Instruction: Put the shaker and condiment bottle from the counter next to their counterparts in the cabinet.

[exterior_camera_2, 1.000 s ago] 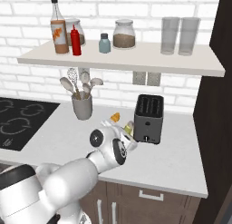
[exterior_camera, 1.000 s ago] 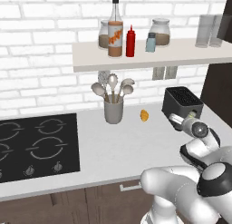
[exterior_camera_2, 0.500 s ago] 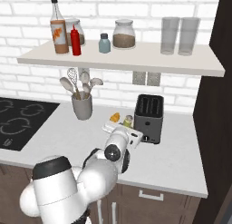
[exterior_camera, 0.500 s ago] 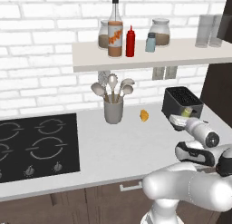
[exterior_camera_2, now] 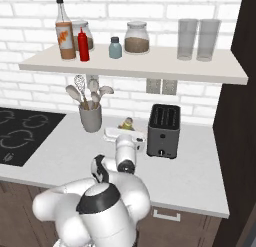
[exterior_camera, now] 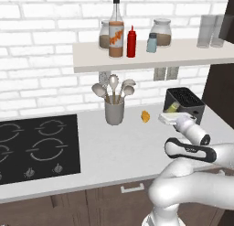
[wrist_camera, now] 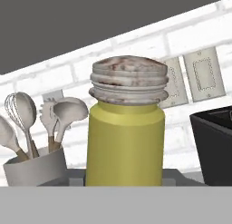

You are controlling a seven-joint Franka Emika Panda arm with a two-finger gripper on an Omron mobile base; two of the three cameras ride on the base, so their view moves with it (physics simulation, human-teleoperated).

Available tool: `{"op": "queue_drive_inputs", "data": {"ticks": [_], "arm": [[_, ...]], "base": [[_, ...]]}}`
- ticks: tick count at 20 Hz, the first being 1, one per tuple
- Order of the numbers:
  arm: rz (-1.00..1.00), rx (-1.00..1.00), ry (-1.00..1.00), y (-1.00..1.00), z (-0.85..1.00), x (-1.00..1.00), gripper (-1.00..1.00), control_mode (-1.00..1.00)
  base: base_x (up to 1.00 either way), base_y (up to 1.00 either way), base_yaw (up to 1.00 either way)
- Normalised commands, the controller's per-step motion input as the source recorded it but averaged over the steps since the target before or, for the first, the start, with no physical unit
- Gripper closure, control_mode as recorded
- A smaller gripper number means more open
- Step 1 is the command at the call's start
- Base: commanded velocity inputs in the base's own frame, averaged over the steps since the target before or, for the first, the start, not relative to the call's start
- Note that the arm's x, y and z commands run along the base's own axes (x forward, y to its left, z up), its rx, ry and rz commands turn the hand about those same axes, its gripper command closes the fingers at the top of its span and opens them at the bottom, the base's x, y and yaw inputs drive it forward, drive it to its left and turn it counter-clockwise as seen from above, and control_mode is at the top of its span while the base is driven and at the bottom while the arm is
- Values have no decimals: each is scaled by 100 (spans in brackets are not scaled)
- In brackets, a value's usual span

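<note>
Since the earlier frames, the hand with the shaker is being shifted slightly to the left, staying close to the toaster.

The worktop (exterior_camera: 119, 147) is being shown light grey, with the black stove (exterior_camera: 32, 147) inset at its left. The shelf (exterior_camera_2: 150, 63) is being seen against the white brick wall above it. The black toaster (exterior_camera_2: 164, 131) is being shown standing on the worktop at the right, below the shelf. A grey utensil holder (exterior_camera_2: 90, 117) with spoons and a whisk is being shown standing left of the toaster.

On the shelf, the tall glass bottle (exterior_camera: 116, 32) with orange label is being shown upright, and the red condiment bottle (exterior_camera: 131, 42) is standing just beside it on its right. The pale blue shaker (exterior_camera: 152, 42) is being shown a little further right, near a lidded jar.

The yellow shaker (wrist_camera: 125, 128) is being grasped by the fingers (exterior_camera_2: 127, 130), which are being kept clenched on it; it is being held tilted above the worktop, just left of the toaster. A small orange item (exterior_camera: 145, 116) is being shown lying on the worktop between the utensil holder and the toaster.
</note>
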Motion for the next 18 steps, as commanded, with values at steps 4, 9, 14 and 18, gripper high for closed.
{"op": "queue_drive_inputs", "data": {"ticks": [4, 9, 14, 18], "arm": [[50, -3, -6, 0, 0, 0, 100, -100], [37, 0, -11, 0, 0, 0, 100, -100], [26, 0, -7, -4, 7, 0, 100, -100], [1, 0, 1, -3, 0, 0, 100, -100]], "base": [[0, 0, 0], [0, 0, 0], [0, 0, 0], [0, 0, 0]]}}
